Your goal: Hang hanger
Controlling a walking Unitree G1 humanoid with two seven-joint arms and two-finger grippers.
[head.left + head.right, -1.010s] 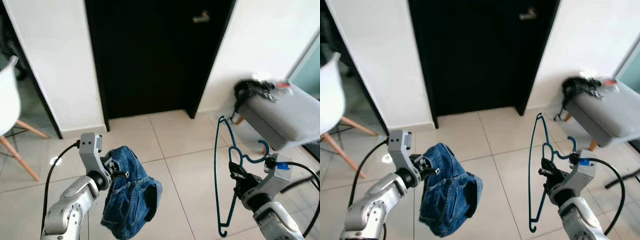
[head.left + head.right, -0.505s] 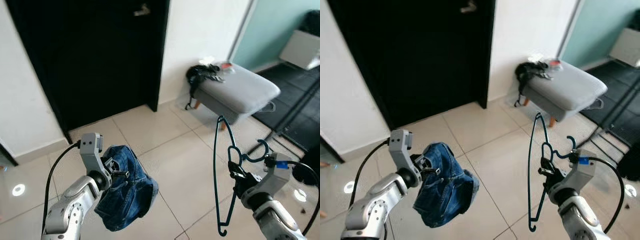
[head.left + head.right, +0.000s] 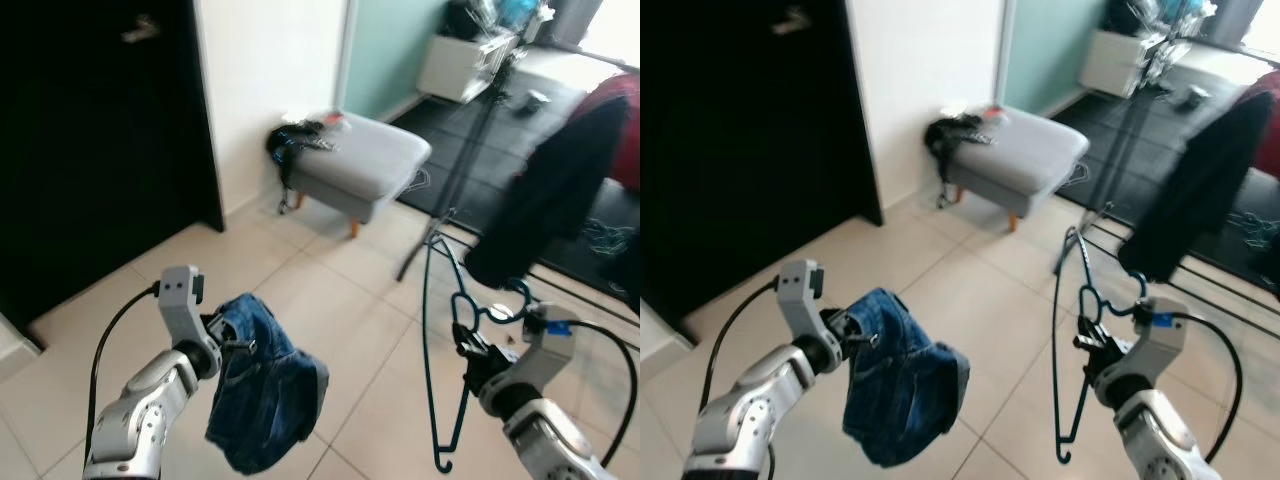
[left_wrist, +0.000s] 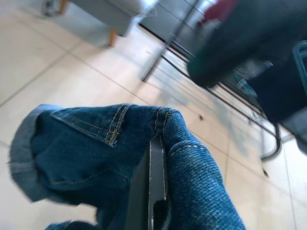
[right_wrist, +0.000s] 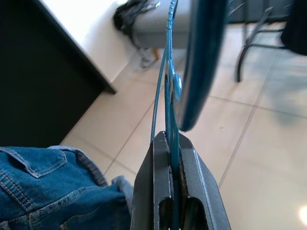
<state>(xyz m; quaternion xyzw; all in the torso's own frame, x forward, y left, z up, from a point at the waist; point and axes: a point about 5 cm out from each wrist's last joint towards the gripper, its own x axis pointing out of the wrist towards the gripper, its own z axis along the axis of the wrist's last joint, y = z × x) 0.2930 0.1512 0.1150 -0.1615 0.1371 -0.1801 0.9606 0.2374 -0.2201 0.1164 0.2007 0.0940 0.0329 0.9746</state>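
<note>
The left gripper is half hidden in the jeans it grips; the right gripper clamps the hanger upright between its jaws

Grey footstool on wooden legs by the white wall, some black tangled stuff piled on its near corner. Black door off to the left, beige tile floor. Dark garment draped over a metal rack on the right, white cabinet further back.

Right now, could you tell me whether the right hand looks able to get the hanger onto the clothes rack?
Probably not yet. The right hand is shut on the hanger, but the rack with the dark garment stands farther off across open floor; nothing blocks the way.
</note>
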